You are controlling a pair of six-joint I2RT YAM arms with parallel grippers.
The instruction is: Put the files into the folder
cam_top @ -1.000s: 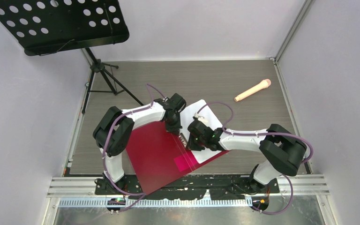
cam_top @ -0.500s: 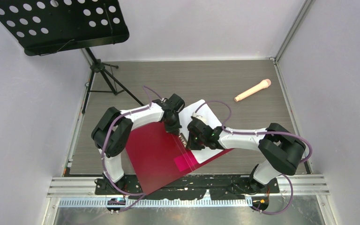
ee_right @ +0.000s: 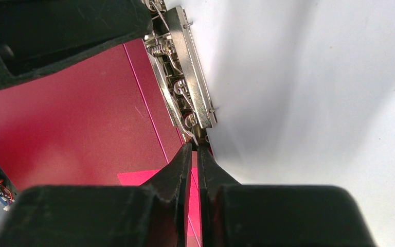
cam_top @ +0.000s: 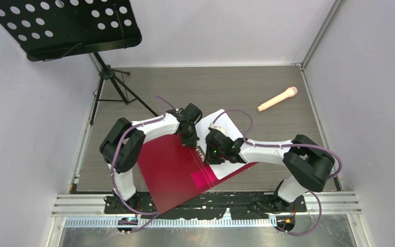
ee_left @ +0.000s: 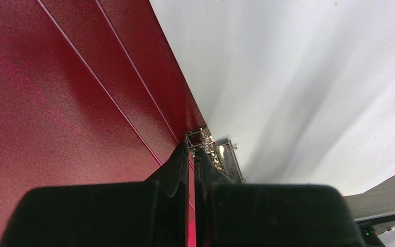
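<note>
Glossy dark-red board forms the folder, laid open and flat at the middle of the tabletop's near edge. The files, smooth white sheets, are seen lying on its right leaf, beside the long metal spine clip. A pink patch is shown inside. Only the wrist views reveal the clip's springs. The left tool and right tool are each drawn almost together at opposite clip ends; whether metal is pinched cannot be told.
</note>
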